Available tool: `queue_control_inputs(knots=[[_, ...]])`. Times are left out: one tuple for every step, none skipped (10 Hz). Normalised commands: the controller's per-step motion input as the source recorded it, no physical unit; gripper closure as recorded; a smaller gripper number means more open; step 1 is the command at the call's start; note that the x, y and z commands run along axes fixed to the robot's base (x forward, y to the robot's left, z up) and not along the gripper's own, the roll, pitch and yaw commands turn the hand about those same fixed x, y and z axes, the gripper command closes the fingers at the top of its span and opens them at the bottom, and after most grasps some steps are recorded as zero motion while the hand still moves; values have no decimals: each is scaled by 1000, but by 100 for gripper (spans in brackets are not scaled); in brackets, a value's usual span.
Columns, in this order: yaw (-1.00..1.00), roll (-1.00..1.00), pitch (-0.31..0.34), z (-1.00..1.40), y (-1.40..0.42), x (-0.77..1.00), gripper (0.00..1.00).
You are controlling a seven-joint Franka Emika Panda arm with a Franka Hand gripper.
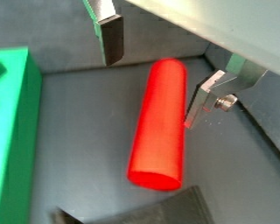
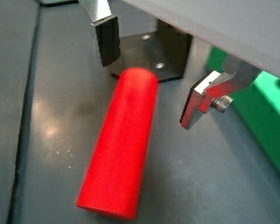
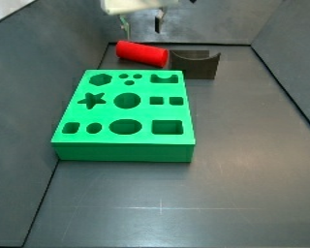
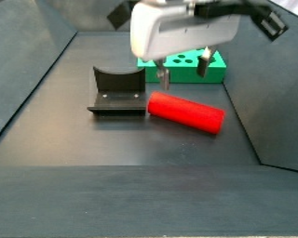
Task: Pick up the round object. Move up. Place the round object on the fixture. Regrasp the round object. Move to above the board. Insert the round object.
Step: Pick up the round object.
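We have the tool point(image 1: 154, 74) hanging open above the round object point(image 1: 157, 122), its fingers point(image 1: 112, 39) either side of the peg's upper end. The peg lies flat on the floor near the board point(image 3: 127, 113) and the fixture point(image 4: 116, 91). We should descend straight and close evenly; how near the pads are to touching, we cannot quite judge.

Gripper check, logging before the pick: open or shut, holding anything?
Gripper: open, holding nothing; it is just above the red peg lying on the floor, fingers either side and clear of it.
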Motion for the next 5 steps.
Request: queue_control_inputs(knots=[[497,90,30,-160,449,254,0],[471,0,0,-277,497,166,0],[429,-43,-40,-494,511,-9,0],[529,-137,-36,-497,183,-297,0],[711,-156,-34,-414,9,-420,0]])
